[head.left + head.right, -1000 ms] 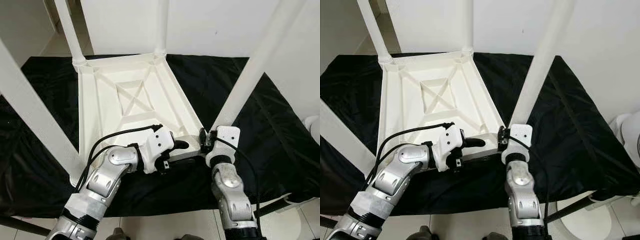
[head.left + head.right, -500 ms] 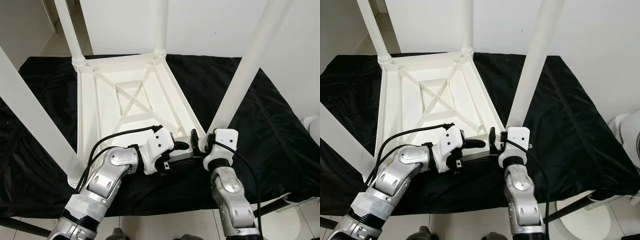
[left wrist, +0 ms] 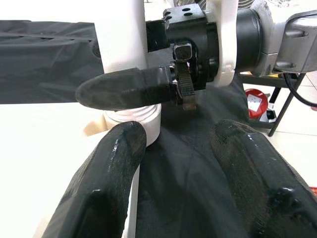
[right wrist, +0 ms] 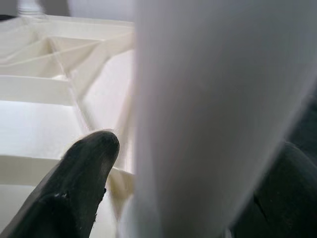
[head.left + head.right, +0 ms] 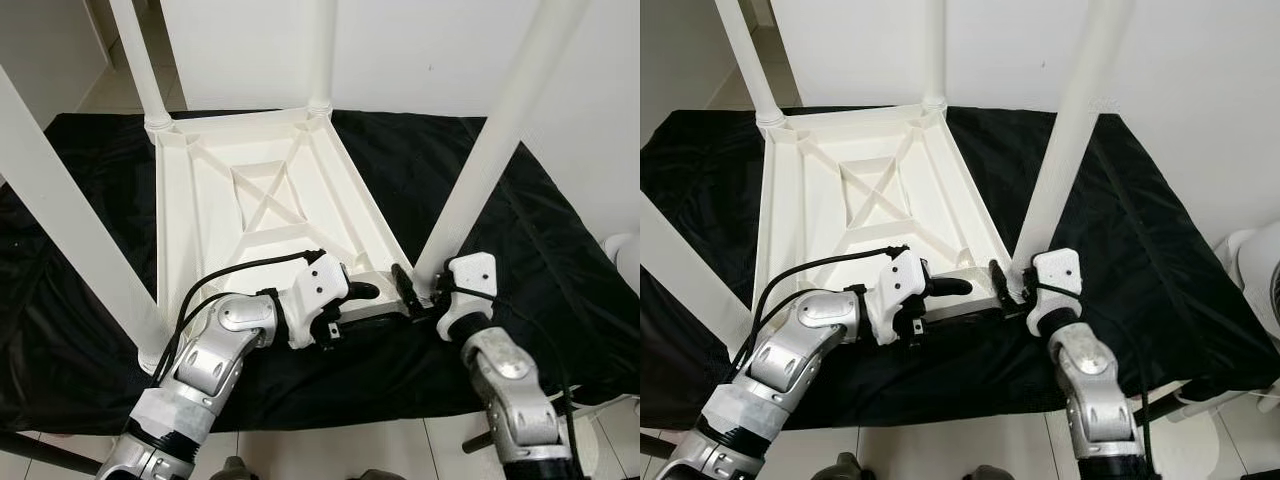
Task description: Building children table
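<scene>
A white plastic children's table (image 5: 260,190) lies upside down on a black cloth, its legs pointing up. My right gripper (image 5: 418,290) is at the base of the near right leg (image 5: 490,150), open around it. In the right wrist view the leg (image 4: 208,109) stands between the two black fingers (image 4: 84,168). My left gripper (image 5: 358,298) is open at the table's near edge and points toward that leg's socket (image 3: 133,119). Between its fingertips (image 3: 119,148) lies black cloth, and the right gripper's finger (image 3: 124,89) crosses just ahead.
The black cloth (image 5: 520,250) covers the low platform out to its front edge, with tiled floor below. The three other legs (image 5: 60,220) rise at the left and back. A white wall stands behind and a white rounded object (image 5: 625,255) at the far right.
My right arm has swung to the right around the base of the near right leg, and the leg's lean has shifted a little. The left arm has stayed in place.
</scene>
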### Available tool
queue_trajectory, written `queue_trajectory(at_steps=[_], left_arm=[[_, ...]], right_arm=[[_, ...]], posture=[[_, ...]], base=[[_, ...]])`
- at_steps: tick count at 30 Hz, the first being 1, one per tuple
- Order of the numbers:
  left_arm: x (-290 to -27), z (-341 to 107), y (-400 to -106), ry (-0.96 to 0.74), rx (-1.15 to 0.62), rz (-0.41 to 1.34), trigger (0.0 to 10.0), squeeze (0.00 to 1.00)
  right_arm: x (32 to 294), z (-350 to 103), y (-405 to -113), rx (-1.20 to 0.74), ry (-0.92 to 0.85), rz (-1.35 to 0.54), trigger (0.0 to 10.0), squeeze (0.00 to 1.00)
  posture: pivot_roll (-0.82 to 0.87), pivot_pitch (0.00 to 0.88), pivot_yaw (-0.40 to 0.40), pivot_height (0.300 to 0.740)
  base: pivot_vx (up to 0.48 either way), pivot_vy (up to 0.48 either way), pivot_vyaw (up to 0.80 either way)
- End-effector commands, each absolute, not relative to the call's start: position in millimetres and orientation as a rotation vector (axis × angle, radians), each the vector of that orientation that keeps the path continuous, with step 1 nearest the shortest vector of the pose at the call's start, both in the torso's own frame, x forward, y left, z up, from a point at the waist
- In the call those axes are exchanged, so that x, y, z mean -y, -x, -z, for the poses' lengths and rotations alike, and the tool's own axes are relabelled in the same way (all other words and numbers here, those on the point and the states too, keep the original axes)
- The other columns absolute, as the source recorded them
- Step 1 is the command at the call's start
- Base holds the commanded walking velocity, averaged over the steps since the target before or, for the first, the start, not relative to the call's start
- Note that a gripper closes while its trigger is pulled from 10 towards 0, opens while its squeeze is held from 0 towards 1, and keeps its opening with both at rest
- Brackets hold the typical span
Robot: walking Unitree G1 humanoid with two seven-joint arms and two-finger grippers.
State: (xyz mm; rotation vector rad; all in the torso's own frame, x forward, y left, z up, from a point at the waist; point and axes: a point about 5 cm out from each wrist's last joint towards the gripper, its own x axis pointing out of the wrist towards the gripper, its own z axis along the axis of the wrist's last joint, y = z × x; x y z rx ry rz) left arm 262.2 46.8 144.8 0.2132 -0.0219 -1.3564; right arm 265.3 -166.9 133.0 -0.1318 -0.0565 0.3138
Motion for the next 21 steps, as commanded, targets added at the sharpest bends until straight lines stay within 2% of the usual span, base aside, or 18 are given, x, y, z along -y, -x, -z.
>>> queue_trajectory(at_steps=[1,5,10,13,14,15,21], left_arm=[[-50,-147,-261,-0.212,0.019,1.353,10.0,0.00],[-51,-147,-260,-0.214,0.017,1.359,10.0,0.00],[-58,-149,-260,-0.228,0.009,1.368,10.0,0.00],[-58,-149,-260,-0.229,0.006,1.365,10.0,0.00],[-59,-149,-260,-0.231,0.005,1.364,10.0,0.00],[-59,-149,-259,-0.232,0.005,1.362,10.0,0.00],[-60,-150,-258,-0.227,0.003,1.355,10.0,0.00]], right_arm=[[170,-135,-271,0.071,0.153,-0.404,10.0,0.00],[170,-137,-272,0.077,0.162,-0.431,10.0,0.00],[172,-136,-281,0.048,0.202,-0.615,10.0,0.00],[173,-136,-282,0.042,0.208,-0.630,10.0,0.00],[174,-136,-283,0.039,0.214,-0.639,8.5,0.00],[176,-134,-284,0.027,0.215,-0.653,0.0,0.00],[183,-130,-282,-0.001,0.210,-0.679,0.0,0.00]], posture=[[-0.02,0.000,-0.017,0.740],[-0.02,0.000,-0.017,0.740],[0.01,0.000,-0.020,0.740],[0.01,0.000,-0.021,0.740],[0.01,0.000,-0.021,0.740],[0.02,0.000,-0.027,0.740],[0.02,0.000,-0.035,0.740]], base=[[0.000,0.000,0.00],[0.000,0.000,0.00],[0.000,0.000,0.00],[0.000,0.000,0.00],[0.000,0.000,0.00],[0.000,0.000,0.00],[0.000,0.000,0.00]])
